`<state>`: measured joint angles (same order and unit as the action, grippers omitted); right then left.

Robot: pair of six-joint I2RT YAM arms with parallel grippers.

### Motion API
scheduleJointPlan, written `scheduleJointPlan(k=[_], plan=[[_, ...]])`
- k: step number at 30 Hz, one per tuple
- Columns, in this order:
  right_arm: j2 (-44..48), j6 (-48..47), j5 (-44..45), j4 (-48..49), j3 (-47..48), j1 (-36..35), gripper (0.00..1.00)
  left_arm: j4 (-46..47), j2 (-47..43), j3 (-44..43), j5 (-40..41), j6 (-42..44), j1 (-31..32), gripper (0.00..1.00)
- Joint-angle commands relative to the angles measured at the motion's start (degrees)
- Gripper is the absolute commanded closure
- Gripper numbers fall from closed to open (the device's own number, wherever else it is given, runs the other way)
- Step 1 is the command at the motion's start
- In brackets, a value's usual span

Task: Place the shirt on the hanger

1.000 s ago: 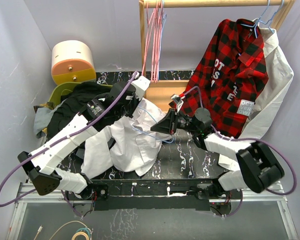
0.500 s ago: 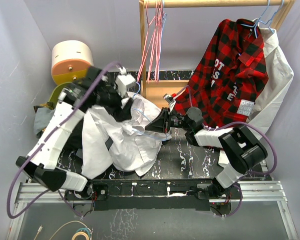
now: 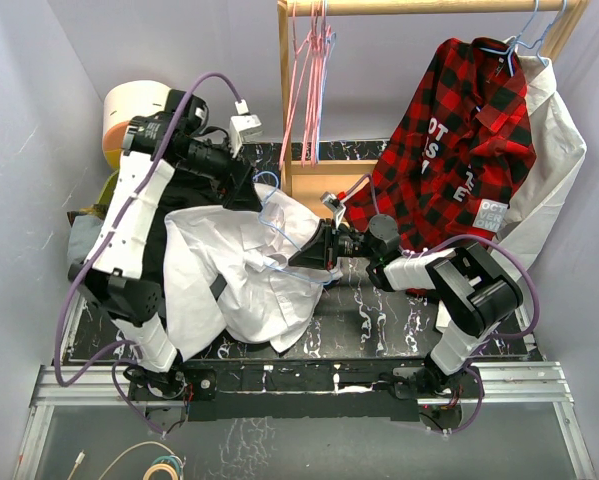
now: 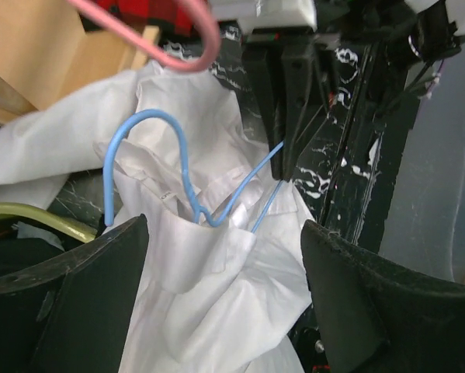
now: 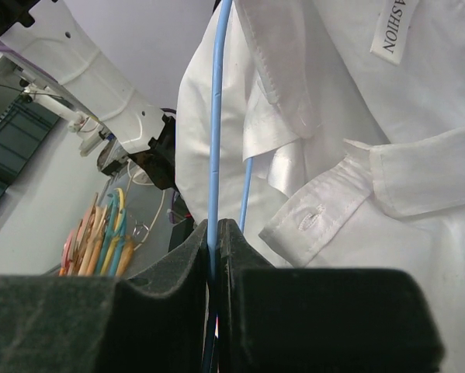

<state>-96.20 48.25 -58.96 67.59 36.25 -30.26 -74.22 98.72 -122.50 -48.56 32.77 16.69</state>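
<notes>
The right pincer clamps the hanger, whose wire runs straight ahead into the shirt. The left pincer, wide and empty, hangs right over the hook.

Even, soft overhead light; near fingers blurred in both wrist views

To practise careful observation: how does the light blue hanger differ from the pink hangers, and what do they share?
Place: the blue hanger runs into the white shirt's collar; the pink hangers hang from the wooden rail. Load: the blue hanger carries cloth; the pink hangers are bare. Hold: the right gripper is shut on the blue hanger's wire; nothing grips the pink hangers. Both are thin wire with a hook.
</notes>
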Motion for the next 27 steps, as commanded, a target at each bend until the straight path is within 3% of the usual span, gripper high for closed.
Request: scheduleJointPlan(k=[1,9,13,15,18,19,20,22,23,25,27], plan=[[0.23,-2.34,-1.74,4.04,2.45,-0.19,0.92,-1.75,0.36,3.49,-0.25,6.13,-0.24,0.23],[0.13,-2.36,-1.60,3.71,2.58,-0.24,0.92,5.52,-3.53,14.58,3.34,7.44,-0.25,0.29],[0.16,-2.34,-1.73,3.38,2.84,-0.23,0.92,10.04,-6.53,20.09,5.86,7.31,-0.25,0.38],[0.27,-2.36,-1.51,3.34,2.86,-0.24,0.92,11.88,-7.83,22.44,6.53,7.26,-0.25,0.54],[0.80,-2.02,-0.56,3.18,3.02,-0.24,0.92,12.87,-9.10,23.96,6.84,7.14,-0.21,0.98],[1.23,-1.97,0.07,2.54,3.24,-0.24,0.92,12.78,-9.40,23.71,6.97,7.13,-0.25,1.00],[1.91,-2.14,0.81,1.65,3.55,-0.19,0.85,12.82,-9.78,23.32,6.88,6.90,-0.25,1.00],[4.75,-4.18,2.29,-3.02,4.09,0.29,0.38,13.21,-10.85,21.90,7.12,6.13,-0.25,1.00],[8.67,-7.05,4.07,-7.51,3.86,0.93,0.19,13.00,-11.44,20.82,7.19,5.81,-0.25,1.00],[16.18,-12.89,10.13,-16.83,2.14,2.98,0.03,11.11,-11.85,16.75,6.98,5.28,-0.25,1.00],[23.07,-15.29,13.95,-22.20,-0.59,6.54,0.02,10.08,-12.13,13.24,7.62,3.88,-0.20,1.00]])
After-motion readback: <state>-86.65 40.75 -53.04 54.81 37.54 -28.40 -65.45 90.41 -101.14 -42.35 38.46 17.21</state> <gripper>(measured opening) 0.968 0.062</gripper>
